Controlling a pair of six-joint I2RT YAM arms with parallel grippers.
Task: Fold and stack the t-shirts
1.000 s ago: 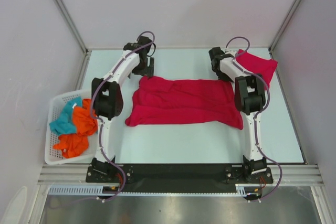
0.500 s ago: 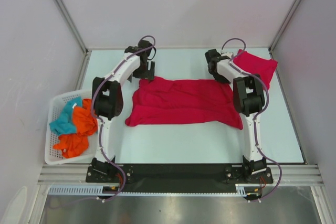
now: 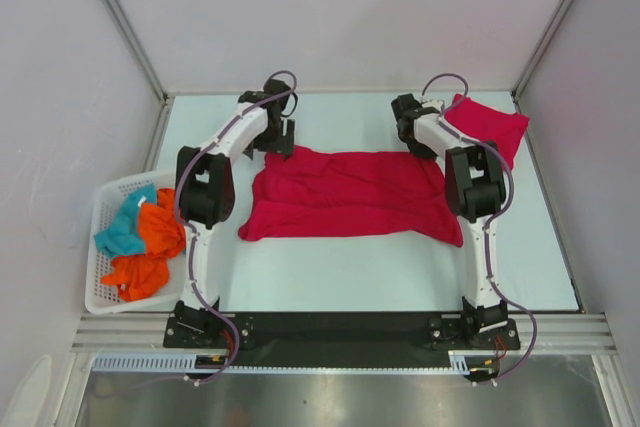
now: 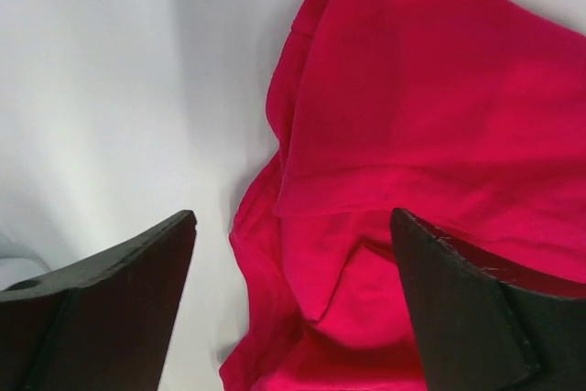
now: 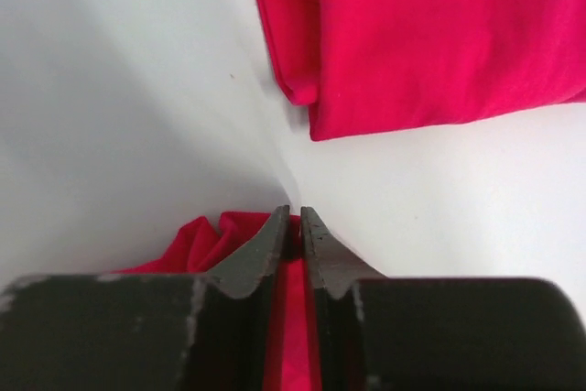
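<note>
One crimson t-shirt (image 3: 350, 195) lies spread flat across the middle of the table. A second, folded t-shirt (image 3: 490, 129) rests at the back right corner. My left gripper (image 3: 279, 139) hovers open over the spread shirt's far left corner; in the left wrist view the rumpled cloth (image 4: 412, 116) lies below and between the wide-apart fingers of the gripper (image 4: 293, 226). My right gripper (image 3: 416, 139) sits at the far right corner. In the right wrist view it (image 5: 295, 217) is shut on a pinch of red cloth (image 5: 206, 240), with the folded t-shirt (image 5: 430, 34) just beyond.
A white basket (image 3: 103, 209) stands at the table's left edge, holding teal and orange clothes (image 3: 150, 237). Metal frame posts and pale walls close in the back and sides. Both arm bases sit on the black rail at the near edge.
The right gripper's jaws have closed onto the shirt's far right corner. The left gripper has dropped slightly over the far left corner, still open.
</note>
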